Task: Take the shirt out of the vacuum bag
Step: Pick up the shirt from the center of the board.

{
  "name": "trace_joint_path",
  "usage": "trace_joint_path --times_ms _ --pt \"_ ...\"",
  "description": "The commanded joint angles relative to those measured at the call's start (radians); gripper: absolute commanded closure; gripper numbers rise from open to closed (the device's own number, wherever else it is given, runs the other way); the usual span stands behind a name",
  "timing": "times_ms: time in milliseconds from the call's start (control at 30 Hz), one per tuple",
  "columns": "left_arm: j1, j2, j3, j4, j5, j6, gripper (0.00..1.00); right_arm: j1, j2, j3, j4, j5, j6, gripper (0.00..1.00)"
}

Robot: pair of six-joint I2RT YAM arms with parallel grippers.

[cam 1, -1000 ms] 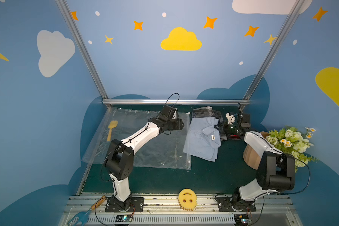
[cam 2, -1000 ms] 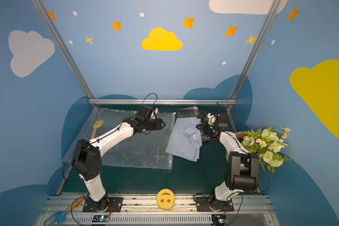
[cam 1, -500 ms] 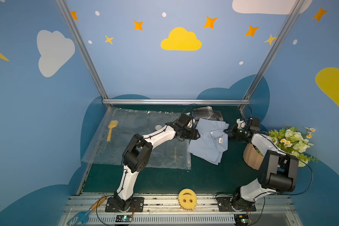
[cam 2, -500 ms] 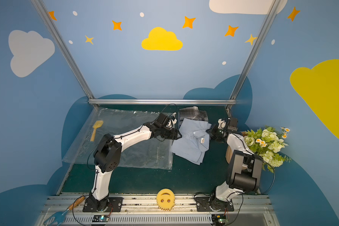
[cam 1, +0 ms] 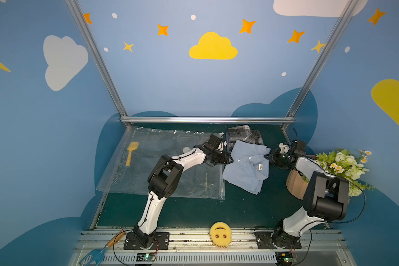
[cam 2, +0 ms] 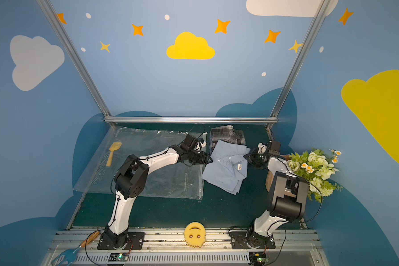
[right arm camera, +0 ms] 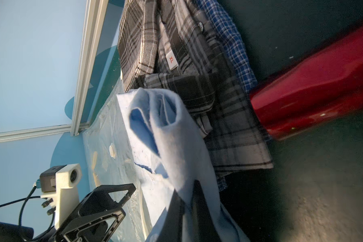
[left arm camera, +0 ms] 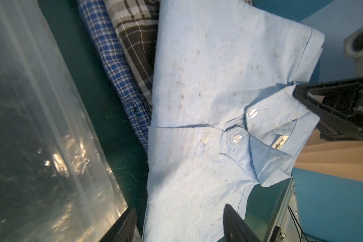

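- The green table (cam 1: 194, 214) carries everything, and the two arms reach in from its near edge.
- The vacuum bag (cam 1: 200, 182) lies flat over the left half of the table. Its round white valve (cam 1: 187, 149) faces up and its open edge faces the middle.
- The light blue shirt (cam 1: 244, 170) lies folded just beside that open edge and is fully outside the bag. In the left wrist view a strip of bare table shows between plastic and cloth (left arm camera: 197, 104).
- The shirt's long side runs far to near, roughly along the bag's edge, and its far end rests on a pile of checked shirts (cam 1: 244, 137).
- The collar (left arm camera: 266, 146) points away from the bag, toward the right arm.
- The right gripper (cam 1: 269, 157) is at that collar end, pressed together and pinching a fold of blue cloth (right arm camera: 188, 215). It is the arm with the shirt in hand.
- The left gripper (cam 1: 227, 159) hovers at the shirt's bag-side edge. Its fingers (left arm camera: 124, 226) are spread and hold nothing.
- My judgement is that the removal is as good as done. What is left turns on the right gripper, which can let go or draw the shirt further to the right, away from the bag. The left gripper has nothing to hold down.
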Motion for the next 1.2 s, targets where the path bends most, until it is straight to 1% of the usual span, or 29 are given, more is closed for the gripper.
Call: trace_joint_path --times_ms 0,133,367,600,800,967,1067,1133,1167 --pt "-0.001 0.037 -0.032 0.022 0.047 -0.004 0.35 -0.001 0.011 0.003 0.018 -0.020 0.004 1.00" --pt "0.004 0.054 -0.055 0.053 0.054 -0.023 0.36 -0.001 0.021 0.007 0.016 -0.021 0.004 1.00" --pt "0.002 0.074 -0.045 0.062 0.093 -0.021 0.38 0.009 0.029 0.013 0.023 -0.030 0.003 1.00" --pt "0.001 0.094 -0.036 0.064 0.113 -0.014 0.45 0.023 0.053 0.035 0.002 -0.029 -0.013 1.00" --pt "0.001 0.098 -0.014 0.055 0.121 -0.010 0.58 0.028 0.056 0.051 -0.011 -0.026 -0.017 1.00" --pt "0.001 0.086 -0.004 0.047 0.118 -0.004 0.64 0.030 0.047 0.065 -0.026 -0.024 -0.020 1.00" --pt "-0.001 0.067 -0.001 0.045 0.116 -0.005 0.73 0.034 0.034 0.078 -0.044 -0.021 -0.025 1.00" --pt "-0.003 0.048 0.002 0.041 0.111 -0.002 0.81 0.040 0.019 0.093 -0.057 -0.017 -0.029 1.00" --pt "-0.004 0.038 0.005 0.039 0.108 0.000 0.83 0.043 0.013 0.102 -0.067 -0.014 -0.031 1.00"
